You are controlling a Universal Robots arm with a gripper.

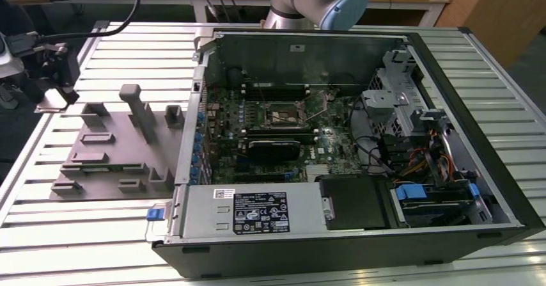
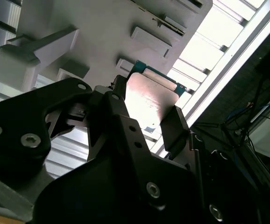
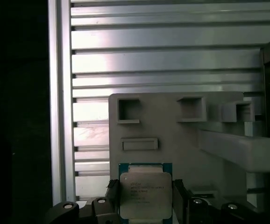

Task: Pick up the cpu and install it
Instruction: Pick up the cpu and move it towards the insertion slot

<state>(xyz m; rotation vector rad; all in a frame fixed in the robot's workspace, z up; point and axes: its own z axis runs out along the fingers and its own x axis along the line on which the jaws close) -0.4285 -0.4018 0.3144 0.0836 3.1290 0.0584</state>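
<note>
At the exterior view's left, our gripper (image 1: 55, 97) hangs just off the tray (image 1: 111, 151). In the first wrist view its fingers (image 3: 178, 196) pinch the cpu (image 3: 143, 189) by two opposite edges. We judge the pick done; rightward, the socket (image 1: 286, 114) inside the case (image 1: 358, 235) looks unfilled, so installing remains.

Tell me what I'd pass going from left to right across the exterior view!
cpu held in the jaws → grey plastic tray → processor socket on the motherboard inside the open computer case → metal drive cage
</note>
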